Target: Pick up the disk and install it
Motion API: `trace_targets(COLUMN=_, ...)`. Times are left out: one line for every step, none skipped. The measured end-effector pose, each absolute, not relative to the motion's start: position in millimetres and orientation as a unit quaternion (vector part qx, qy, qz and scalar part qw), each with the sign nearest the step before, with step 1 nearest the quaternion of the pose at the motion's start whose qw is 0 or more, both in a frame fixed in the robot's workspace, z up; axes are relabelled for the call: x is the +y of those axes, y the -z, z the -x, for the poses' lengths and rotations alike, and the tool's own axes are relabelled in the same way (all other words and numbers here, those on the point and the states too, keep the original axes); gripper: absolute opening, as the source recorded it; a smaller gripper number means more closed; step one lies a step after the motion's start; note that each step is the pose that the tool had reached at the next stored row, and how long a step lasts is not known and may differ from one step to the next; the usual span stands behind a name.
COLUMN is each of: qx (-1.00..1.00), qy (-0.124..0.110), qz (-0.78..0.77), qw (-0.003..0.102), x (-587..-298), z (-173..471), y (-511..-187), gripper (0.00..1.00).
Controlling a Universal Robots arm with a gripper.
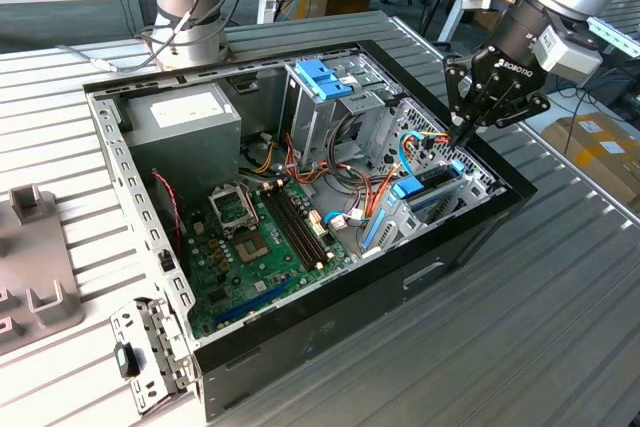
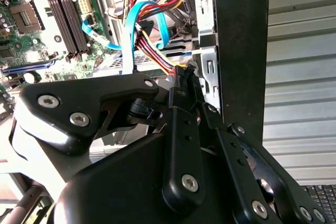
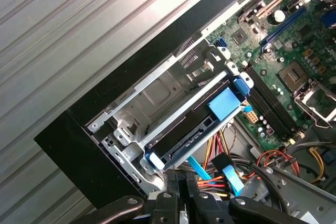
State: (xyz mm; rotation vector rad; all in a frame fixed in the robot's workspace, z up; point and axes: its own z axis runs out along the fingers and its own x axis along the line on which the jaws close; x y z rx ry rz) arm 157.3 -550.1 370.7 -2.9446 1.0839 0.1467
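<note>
disk (image 3: pixel 195 129) seated in bay, gripper (image 1: pixel 462 133) beside

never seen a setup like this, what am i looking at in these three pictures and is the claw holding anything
This is a robot arm working over an open computer case lying on a ribbed metal table. The exterior view comes from a camera standing off the arm; both wrist views come from cameras riding on the arm, looking down past its black claw. The claw hovers at the case's corner, on the exterior view's right. The disk, a dark drive with blue rails, sits in a metal bay there. The fingers look nearly closed on something small, likely a cable plug.
</note>
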Motion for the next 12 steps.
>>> trace_targets(qx=0.345, qy=-0.047, qz=0.937, qw=0.000, x=-550.1, z=-156.6, y=-370.7, gripper=0.17)
trace_targets(qx=0.345, qy=-0.047, qz=0.937, qw=0.000, x=-550.1, z=-156.1, y=-370.7, gripper=0.17)
trace_targets(qx=0.345, qy=-0.047, qz=0.937, qw=0.000, x=-550.1, z=-155.6, y=-370.8, gripper=0.17)
trace_targets(qx=0.345, qy=-0.047, qz=0.937, qw=0.000, x=-550.1, z=-154.8, y=-370.8, gripper=0.17)
trace_targets(qx=0.345, qy=-0.047, qz=0.937, qw=0.000, x=-550.1, z=-154.2, y=-370.7, gripper=0.17)
trace_targets(qx=0.345, qy=-0.047, qz=0.937, qw=0.000, x=-550.1, z=-152.8, y=-370.7, gripper=0.17)
trace_targets(qx=0.345, qy=-0.047, qz=0.937, qw=0.000, x=-550.1, z=-151.9, y=-370.7, gripper=0.17)
trace_targets(qx=0.345, qy=-0.047, qz=0.937, qw=0.000, x=-550.1, z=-151.3, y=-370.7, gripper=0.17)
trace_targets(qx=0.345, qy=-0.047, qz=0.937, qw=0.000, x=-550.1, z=-150.2, y=-370.7, gripper=0.17)
trace_targets(qx=0.345, qy=-0.047, qz=0.937, qw=0.000, x=-550.1, z=-148.9, y=-370.7, gripper=0.17)
trace_targets(qx=0.345, qy=-0.047, qz=0.937, qw=0.000, x=-550.1, z=-148.2, y=-370.7, gripper=0.17)
trace_targets(qx=0.345, qy=-0.047, qz=0.937, qw=0.000, x=-550.2, z=-147.4, y=-370.7, gripper=0.17)
